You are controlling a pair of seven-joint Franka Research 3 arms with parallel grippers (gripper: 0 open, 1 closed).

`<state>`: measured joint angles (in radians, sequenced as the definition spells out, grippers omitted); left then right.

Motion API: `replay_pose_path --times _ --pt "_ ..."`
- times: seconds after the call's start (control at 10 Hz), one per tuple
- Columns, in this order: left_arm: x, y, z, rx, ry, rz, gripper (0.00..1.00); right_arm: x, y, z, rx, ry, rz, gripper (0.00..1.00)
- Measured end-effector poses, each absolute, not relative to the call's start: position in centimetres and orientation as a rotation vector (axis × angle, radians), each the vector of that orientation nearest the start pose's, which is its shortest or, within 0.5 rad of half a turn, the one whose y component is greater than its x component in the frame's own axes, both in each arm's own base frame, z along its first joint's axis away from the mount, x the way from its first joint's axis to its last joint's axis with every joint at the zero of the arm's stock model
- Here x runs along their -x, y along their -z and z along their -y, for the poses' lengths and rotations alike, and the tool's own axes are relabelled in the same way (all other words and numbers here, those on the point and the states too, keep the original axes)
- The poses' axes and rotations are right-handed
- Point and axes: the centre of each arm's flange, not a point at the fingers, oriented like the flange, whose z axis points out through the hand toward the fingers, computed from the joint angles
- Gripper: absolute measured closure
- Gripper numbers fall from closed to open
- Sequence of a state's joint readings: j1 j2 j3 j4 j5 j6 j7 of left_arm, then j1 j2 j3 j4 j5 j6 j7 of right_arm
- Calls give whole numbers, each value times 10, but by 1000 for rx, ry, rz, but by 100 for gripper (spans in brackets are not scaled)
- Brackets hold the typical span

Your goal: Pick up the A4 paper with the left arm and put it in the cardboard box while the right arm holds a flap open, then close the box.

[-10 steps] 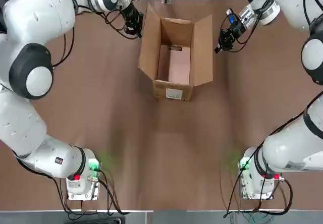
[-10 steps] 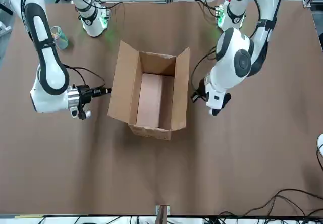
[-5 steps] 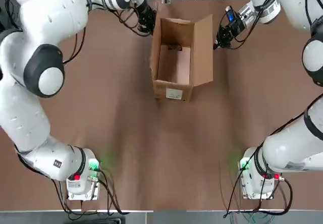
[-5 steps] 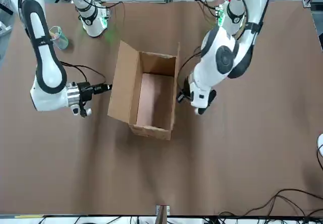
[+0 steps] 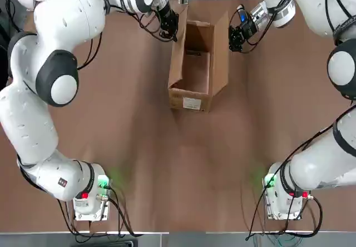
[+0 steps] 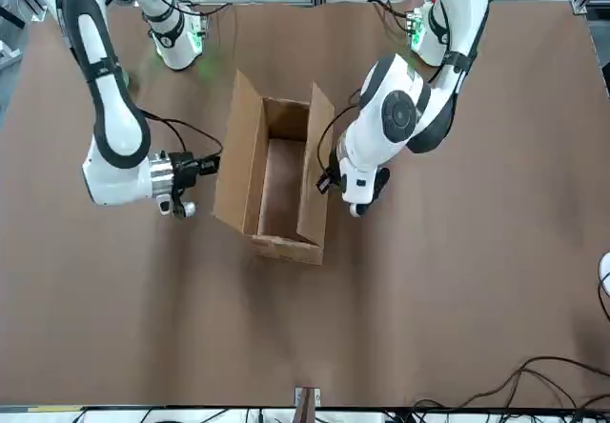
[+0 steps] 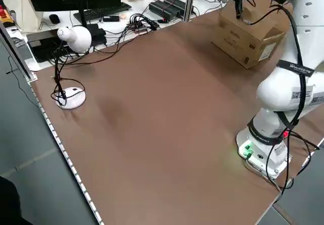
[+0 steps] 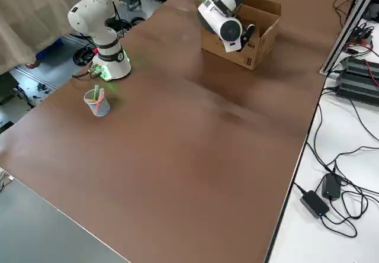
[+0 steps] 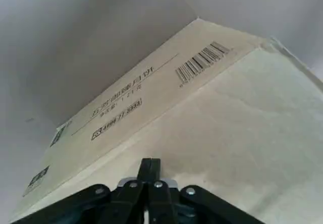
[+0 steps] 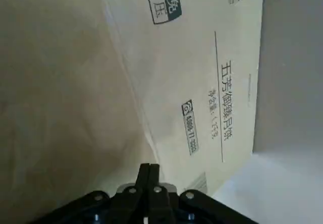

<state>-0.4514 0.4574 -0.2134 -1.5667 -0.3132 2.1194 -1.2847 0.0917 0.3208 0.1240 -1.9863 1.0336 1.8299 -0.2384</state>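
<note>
The pink-beige sheet (image 5: 196,70) lies down inside my cardboard box (image 5: 189,100), its metal clip at the far end in the top view, and both long flaps rise steeply on either side. My left tool (image 5: 173,31) is at the outer face of the left flap (image 6: 315,168), my right tool (image 5: 236,39) at the outer face of the right flap (image 6: 242,156) — each has its fingers pressed together, pinching nothing, so all I have is push.

That is where I see the trouble. If one side shoves harder than the other, the box could skid or turn on the tabletop (image 5: 150,163), since nothing pins it down. Cardboard creases spring: should a tip slide up past a flap's edge, I judge that flap would flop back out. Pushing low could buckle the wall rather than fold the flap. And if both flaps come over at once, their edges may jam against each other — or my two tools may meet above the opening.
</note>
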Motion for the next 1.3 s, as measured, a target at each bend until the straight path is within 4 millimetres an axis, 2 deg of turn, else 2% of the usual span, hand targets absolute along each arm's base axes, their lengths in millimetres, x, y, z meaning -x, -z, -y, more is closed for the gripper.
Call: replay_pose_path --times 0.5,0.8,1.3 --pt "-542 -375 450 3140 -389 1382 99 -549 -320 -215 2154 -490 -155 99" --pt "-539 -371 457 3133 -340 1384 99 -552 -329 -242 2188 -450 -182 99" --pt "-536 -369 468 3133 -276 1404 99 -548 -330 -269 2236 -383 -195 99"
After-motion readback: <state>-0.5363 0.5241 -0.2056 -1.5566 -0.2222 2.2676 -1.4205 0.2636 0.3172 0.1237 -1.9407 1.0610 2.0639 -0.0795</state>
